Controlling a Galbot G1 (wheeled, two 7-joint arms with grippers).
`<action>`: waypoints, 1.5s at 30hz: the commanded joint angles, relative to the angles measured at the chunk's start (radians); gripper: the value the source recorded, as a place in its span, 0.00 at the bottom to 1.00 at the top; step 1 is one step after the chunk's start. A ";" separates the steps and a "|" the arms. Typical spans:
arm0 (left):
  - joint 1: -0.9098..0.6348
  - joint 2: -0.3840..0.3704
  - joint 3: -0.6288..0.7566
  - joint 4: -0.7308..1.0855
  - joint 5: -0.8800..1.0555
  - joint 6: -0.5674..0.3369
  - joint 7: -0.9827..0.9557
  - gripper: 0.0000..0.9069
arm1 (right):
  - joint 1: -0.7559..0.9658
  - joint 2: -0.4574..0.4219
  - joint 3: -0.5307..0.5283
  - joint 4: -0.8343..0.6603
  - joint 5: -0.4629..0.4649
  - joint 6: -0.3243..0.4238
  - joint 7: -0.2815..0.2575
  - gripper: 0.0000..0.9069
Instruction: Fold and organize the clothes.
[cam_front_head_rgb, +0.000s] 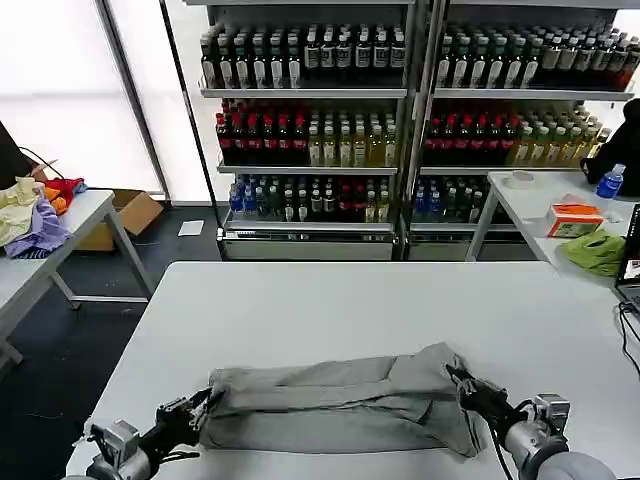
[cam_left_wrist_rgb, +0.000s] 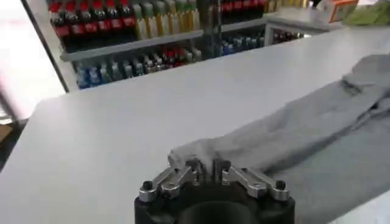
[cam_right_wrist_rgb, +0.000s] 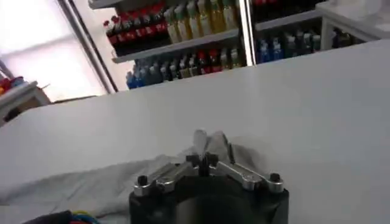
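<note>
Head view: light grey short-sleeved shirt (cam_front_head_rgb: 340, 405) folded into a long band (lengthwise) near front edge of white worktop (cam_front_head_rgb: 380, 300), left claw (cam_front_head_rgb: 208, 402) clamped on one end, right claw (cam_front_head_rgb: 462, 382) clamped on the other.

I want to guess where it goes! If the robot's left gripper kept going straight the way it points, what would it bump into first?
The left gripper is shut on the near left end of the grey shirt, so cloth is already there. Past it lies bare white table, which looks free ahead, though depth is hard to judge.
</note>
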 joint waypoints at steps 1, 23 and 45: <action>0.033 -0.030 -0.141 -0.062 0.020 0.043 -0.045 1.00 | -0.003 0.019 0.109 0.004 -0.047 0.025 -0.044 1.00; -0.071 -0.419 0.262 -0.001 0.142 -0.095 -0.498 1.00 | -0.074 0.112 0.077 -0.012 -0.233 0.396 -0.159 1.00; -0.051 -0.454 0.256 0.108 0.224 -0.098 -0.460 0.01 | -0.076 0.111 0.071 -0.033 -0.219 0.384 -0.152 1.00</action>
